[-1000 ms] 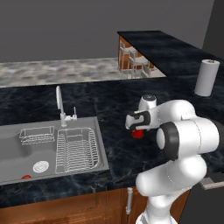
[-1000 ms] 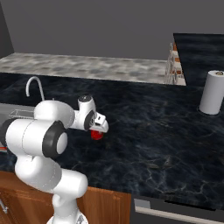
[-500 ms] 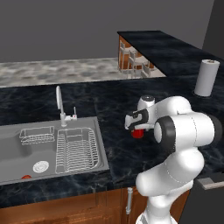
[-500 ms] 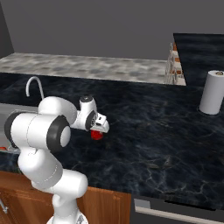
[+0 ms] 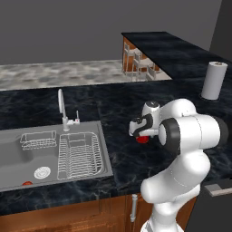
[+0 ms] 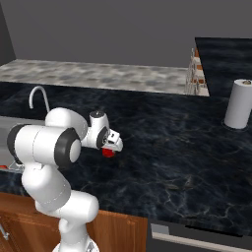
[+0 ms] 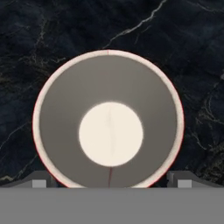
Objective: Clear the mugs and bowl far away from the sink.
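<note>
The plain red cylindrical mug (image 7: 108,120) is seen upright on the dark marbled counter (image 6: 172,147) right of the grey steel sink (image 5: 50,154), directly beneath the gripper (image 7: 109,177), whose fingers (image 7: 41,179) are spread beside its rim.

Soft, even, dim rendered light falls on the scene with no clear source and no glare, leaving the black counter (image 5: 113,108) murky and its pale veining faint. Shadows are weak. Base views look slightly soft; the hand view is sharp.
</note>
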